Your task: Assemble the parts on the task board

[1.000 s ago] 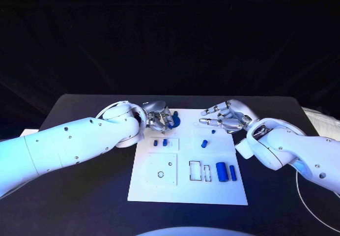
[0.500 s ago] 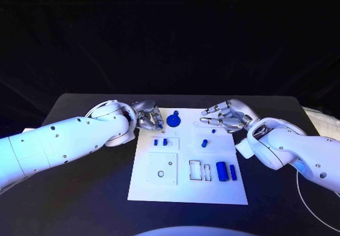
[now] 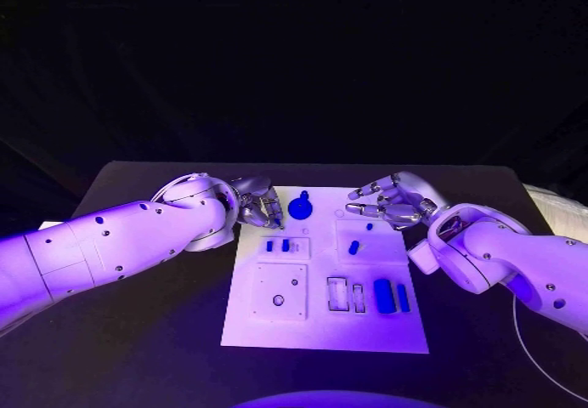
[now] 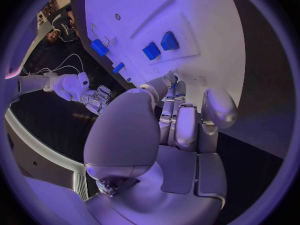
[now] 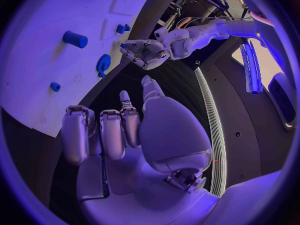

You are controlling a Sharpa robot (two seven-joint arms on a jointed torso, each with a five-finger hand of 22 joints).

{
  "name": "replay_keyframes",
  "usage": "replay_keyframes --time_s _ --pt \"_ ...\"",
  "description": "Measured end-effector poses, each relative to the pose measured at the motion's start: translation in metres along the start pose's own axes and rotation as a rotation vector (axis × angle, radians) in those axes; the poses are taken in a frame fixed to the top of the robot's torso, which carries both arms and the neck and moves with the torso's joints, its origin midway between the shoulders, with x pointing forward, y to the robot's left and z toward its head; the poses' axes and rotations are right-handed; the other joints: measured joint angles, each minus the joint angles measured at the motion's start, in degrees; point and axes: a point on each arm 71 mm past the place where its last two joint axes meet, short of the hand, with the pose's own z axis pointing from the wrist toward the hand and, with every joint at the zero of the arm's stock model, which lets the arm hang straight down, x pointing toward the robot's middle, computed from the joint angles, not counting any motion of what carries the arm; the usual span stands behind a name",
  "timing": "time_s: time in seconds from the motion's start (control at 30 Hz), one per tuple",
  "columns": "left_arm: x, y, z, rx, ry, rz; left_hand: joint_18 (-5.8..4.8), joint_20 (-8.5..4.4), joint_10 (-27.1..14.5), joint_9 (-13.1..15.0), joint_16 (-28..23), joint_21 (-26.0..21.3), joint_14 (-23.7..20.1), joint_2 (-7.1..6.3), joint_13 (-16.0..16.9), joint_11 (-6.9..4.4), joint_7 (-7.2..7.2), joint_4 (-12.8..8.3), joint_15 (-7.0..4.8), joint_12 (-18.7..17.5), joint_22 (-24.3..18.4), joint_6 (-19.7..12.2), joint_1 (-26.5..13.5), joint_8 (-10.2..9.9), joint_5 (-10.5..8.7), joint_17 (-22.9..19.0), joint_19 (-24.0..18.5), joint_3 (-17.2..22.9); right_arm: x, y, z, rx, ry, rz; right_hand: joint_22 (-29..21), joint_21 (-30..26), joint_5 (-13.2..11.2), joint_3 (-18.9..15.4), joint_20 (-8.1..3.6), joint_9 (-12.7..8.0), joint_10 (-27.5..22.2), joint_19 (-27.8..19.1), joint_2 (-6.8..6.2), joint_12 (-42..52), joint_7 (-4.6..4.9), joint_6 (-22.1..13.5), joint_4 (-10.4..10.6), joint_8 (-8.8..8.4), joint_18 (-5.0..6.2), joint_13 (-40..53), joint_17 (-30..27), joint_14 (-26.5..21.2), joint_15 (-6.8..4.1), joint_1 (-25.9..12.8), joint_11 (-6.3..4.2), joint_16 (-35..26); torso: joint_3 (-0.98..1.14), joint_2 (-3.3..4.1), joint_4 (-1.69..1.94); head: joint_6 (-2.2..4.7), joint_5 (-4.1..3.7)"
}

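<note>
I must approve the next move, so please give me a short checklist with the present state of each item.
1. Left hand free to grasp: no, it holds a small blue part, fingers at the board's far left edge.
2. Right hand free: ok, fingers apart above the board's far right part, nothing held.
3. Round blue part released: ok, it stands on the task board, apart from both hands.
4. Round part fully seated: cannot tell.
5. Loose parts reachable: ok, two long blue parts lie uncovered at the near right.
6. Two small blue parts seated in their recess: cannot tell.
</note>
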Motion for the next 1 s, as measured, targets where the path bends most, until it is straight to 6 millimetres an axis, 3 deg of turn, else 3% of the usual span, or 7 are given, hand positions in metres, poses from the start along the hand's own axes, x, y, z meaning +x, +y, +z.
replay_keyframes --time_s 0.57,0.73,1.0 --pt "0.005 -0.009 0.008 0.027 0.012 0.031 -0.01 0.00 0.57 -0.04 0.24 0.24 0.00 0.00 0.14 -0.15 -0.16 -0.15 0.00 -0.23 0.31 0.25 0.00 0.00 0.00 0.08 0.00 0.14 -0.002 -0.001 -0.002 0.003 -0.001 -0.003 0.00 0.00 -0.01 0.00 0.00 0.04 0.00 0.00 0.00 0.22 0.00 0.00 0.00 0.00 0.00 -0.36 -0.01 0.00 0.00 0.00 0.00 0.00 0.02 -0.02 0.00 0.21 0.05" --pt "0.006 -0.011 0.009 0.033 0.018 0.040 0.00 0.00 0.57 -0.12 0.24 0.45 0.00 0.00 0.18 -0.15 -0.20 -0.15 0.00 -0.33 0.38 0.61 0.01 -0.06 0.00 0.08 0.00 0.14 -0.002 0.000 -0.002 0.003 0.000 -0.003 0.00 0.00 -0.01 0.00 0.00 0.04 0.00 0.00 0.00 0.23 0.00 0.00 0.00 0.00 0.00 -0.37 -0.01 0.00 0.00 0.00 0.00 0.00 0.02 0.01 0.03 0.40 -0.30" --pt "0.008 -0.014 0.010 0.038 0.031 0.054 0.00 0.00 0.96 -0.07 0.24 0.73 0.00 -0.01 0.19 -0.14 -0.20 -0.15 0.00 -0.33 0.55 0.61 0.01 -0.07 -0.01 0.14 0.00 0.14 -0.001 0.000 -0.002 0.002 0.001 -0.003 0.00 0.00 -0.01 0.00 0.00 0.03 0.00 0.00 0.00 0.44 0.00 0.00 0.00 0.00 0.00 -0.77 -0.02 0.00 0.00 0.00 0.00 0.00 0.01 0.00 0.07 0.19 -0.31"
